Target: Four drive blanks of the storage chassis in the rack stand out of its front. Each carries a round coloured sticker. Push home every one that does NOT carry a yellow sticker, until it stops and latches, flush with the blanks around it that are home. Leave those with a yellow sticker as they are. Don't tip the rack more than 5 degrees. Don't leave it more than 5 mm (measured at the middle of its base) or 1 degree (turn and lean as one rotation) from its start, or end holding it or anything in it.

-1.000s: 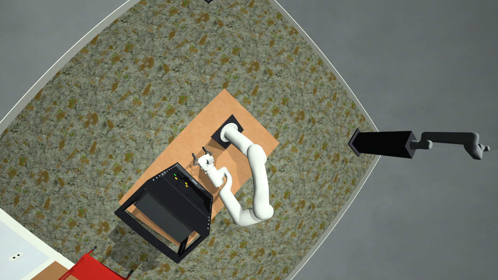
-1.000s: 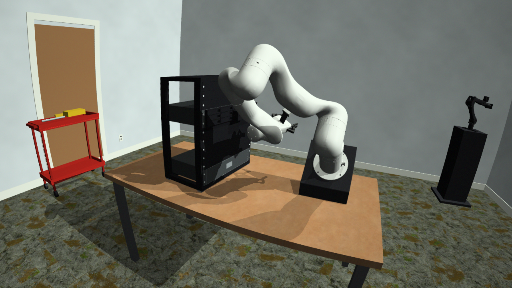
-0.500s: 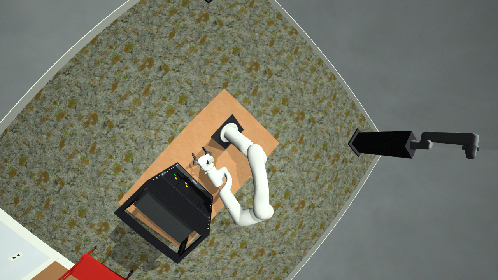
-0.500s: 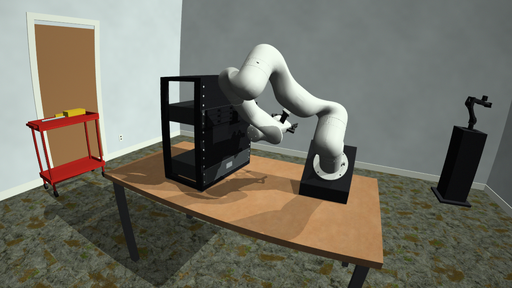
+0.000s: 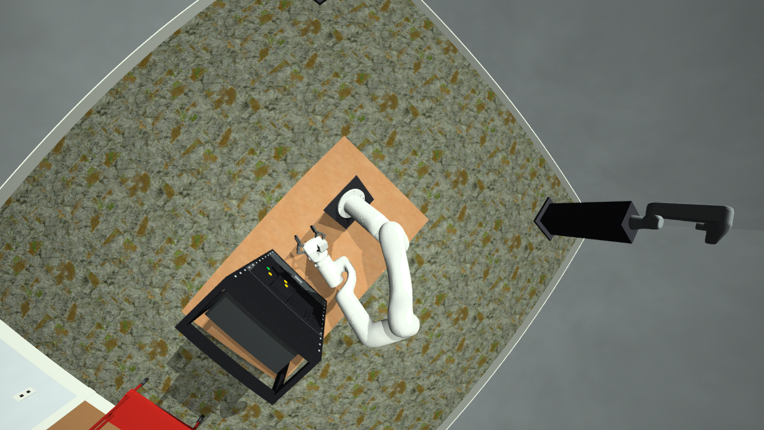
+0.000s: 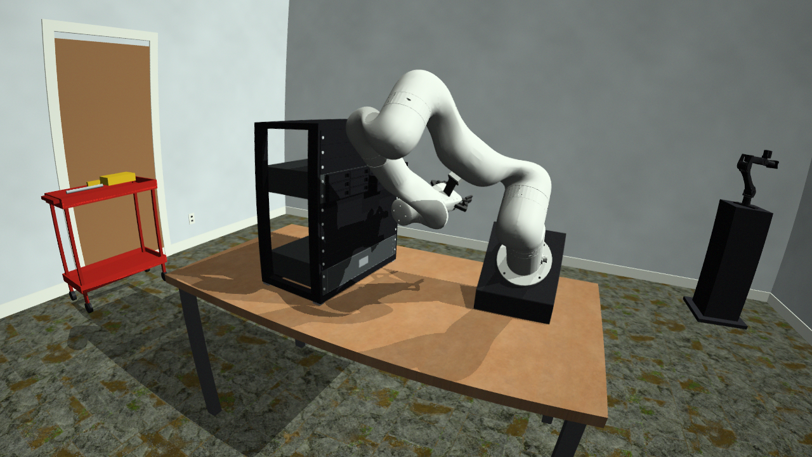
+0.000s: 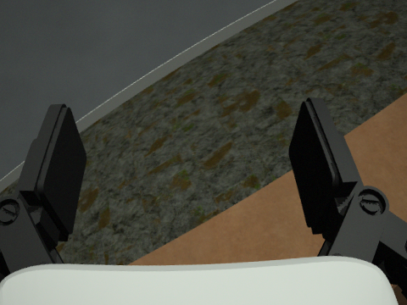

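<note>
The black rack [image 5: 256, 321] stands on the wooden table [image 6: 397, 318]; it also shows in the exterior view [image 6: 323, 207]. From above I see a green sticker [image 5: 267, 268] and three yellow stickers [image 5: 286, 281] on blanks at the rack's front. In the exterior view the storage chassis blanks [image 6: 347, 183] are dark and partly hidden by my arm. My gripper [image 5: 308, 239] is open and empty, in front of the rack and pointing away from it. In the wrist view the open fingers face the floor and the far wall; the rack is out of that view.
My arm's black base [image 6: 522, 278] sits on the table's right part. A red cart [image 6: 104, 238] stands by the door at the left. A black pedestal with a camera arm [image 6: 732, 255] stands on the floor at the right.
</note>
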Controlling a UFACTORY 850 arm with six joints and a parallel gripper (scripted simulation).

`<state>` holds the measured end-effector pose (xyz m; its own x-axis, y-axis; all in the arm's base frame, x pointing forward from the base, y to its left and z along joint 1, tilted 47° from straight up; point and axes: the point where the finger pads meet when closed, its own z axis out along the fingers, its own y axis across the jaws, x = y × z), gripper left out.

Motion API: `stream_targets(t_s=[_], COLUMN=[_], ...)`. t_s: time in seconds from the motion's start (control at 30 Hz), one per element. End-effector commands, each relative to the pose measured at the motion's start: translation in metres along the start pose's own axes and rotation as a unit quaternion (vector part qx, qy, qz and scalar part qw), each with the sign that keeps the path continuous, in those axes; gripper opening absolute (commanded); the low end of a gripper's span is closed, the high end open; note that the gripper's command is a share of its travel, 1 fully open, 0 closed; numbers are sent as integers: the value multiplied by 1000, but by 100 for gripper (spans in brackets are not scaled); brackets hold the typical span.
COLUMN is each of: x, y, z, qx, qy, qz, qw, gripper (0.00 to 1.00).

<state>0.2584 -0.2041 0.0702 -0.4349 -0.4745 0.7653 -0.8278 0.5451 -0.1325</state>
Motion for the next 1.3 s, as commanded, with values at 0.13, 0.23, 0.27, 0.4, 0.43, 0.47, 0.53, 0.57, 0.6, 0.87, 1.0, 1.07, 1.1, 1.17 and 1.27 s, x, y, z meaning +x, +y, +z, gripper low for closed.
stream_targets(t_s=[0.13, 0.23, 0.27, 0.4, 0.43, 0.47, 0.53, 0.57, 0.6, 0.87, 1.0, 1.07, 1.1, 1.17, 1.27], x=[0, 0, 0, 1, 2, 2, 3, 3, 3, 9, 13, 16, 17, 19, 22], y=[0, 0, -1, -1, -2, -2, -3, -4, -4, -10, -15, -18, -20, -21, -25], z=[0, 0, 0, 1, 2, 2, 3, 4, 4, 11, 18, 21, 23, 25, 30], qx=[0, 0, 1, 2, 3, 3, 5, 6, 6, 18, 29, 35, 39, 42, 50], qy=[0, 0, 0, 1, 1, 2, 3, 3, 3, 9, 14, 17, 18, 20, 24], qz=[0, 0, -1, -5, -6, -8, -13, -16, -16, -48, -75, -92, -101, -110, -130], qw=[1000, 1000, 1000, 1000, 1000, 1000, 1000, 1000, 1000, 999, 997, 995, 994, 993, 990], gripper=[100, 100, 100, 100, 100, 100, 100, 100, 100, 100, 100, 100, 100, 100, 100])
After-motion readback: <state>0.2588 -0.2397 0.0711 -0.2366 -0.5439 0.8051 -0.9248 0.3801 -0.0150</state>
